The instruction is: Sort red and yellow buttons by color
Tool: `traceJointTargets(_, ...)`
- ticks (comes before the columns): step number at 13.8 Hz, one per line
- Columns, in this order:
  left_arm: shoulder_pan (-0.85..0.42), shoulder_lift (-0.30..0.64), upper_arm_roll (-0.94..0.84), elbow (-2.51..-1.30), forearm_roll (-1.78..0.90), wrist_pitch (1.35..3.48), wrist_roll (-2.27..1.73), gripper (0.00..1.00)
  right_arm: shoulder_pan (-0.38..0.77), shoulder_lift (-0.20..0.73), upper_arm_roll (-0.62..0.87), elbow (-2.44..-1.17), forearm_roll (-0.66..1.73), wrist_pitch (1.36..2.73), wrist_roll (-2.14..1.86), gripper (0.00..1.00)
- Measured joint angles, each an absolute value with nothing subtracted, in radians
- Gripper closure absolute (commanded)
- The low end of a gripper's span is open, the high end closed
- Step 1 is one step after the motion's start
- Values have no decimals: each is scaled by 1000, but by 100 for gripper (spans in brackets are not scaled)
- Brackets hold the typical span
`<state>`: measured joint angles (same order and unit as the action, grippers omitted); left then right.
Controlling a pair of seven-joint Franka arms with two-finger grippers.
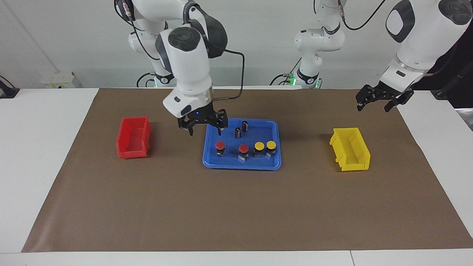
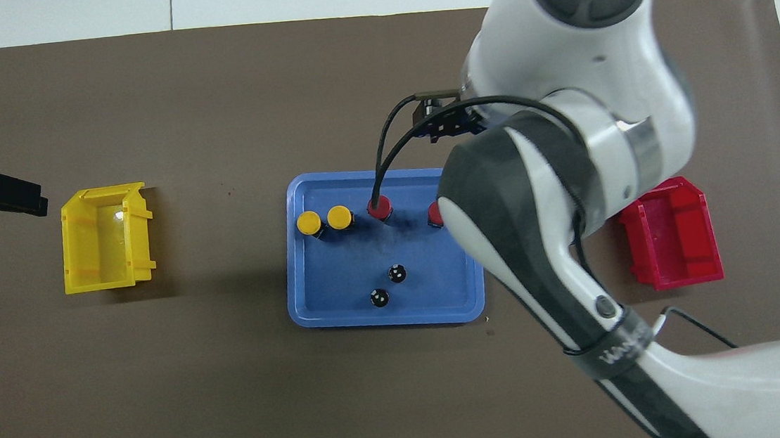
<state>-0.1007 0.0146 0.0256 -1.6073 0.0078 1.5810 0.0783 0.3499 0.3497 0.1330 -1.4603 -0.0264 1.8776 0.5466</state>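
Two red buttons (image 1: 220,145) (image 1: 243,148) and two yellow buttons (image 1: 259,146) (image 1: 271,145) stand in a row in the blue tray (image 1: 242,167). My right gripper (image 1: 205,132) hangs open and empty over the tray's corner toward the right arm's end, high above and beside the outer red button (image 2: 434,213), which the arm partly covers in the overhead view. The other red button (image 2: 380,208) and both yellow buttons (image 2: 308,222) (image 2: 339,216) show there. My left gripper (image 1: 372,109) waits open in the air by the yellow bin (image 1: 351,149).
A red bin (image 1: 133,137) sits toward the right arm's end of the brown mat, the yellow bin (image 2: 106,237) toward the left arm's end. Two small dark cylinders (image 1: 238,132) (image 1: 245,125) stand in the tray, nearer to the robots than the buttons.
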Motion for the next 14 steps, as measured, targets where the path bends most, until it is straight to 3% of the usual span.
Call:
traceJointTargets(3,-101,15,25,-1607,8,1581,78,0,401,351,133,-1653,-38,2048,611,0)
traceJointTargets(7,-101,15,25,-1607,8,1581,78,0,397,347,127,-1760,-53,2112,618,1)
traceJointTargets(14,-101,14,25,-1619,8,1581,63,0,400,338,128,-1855,-53,2195,618,30)
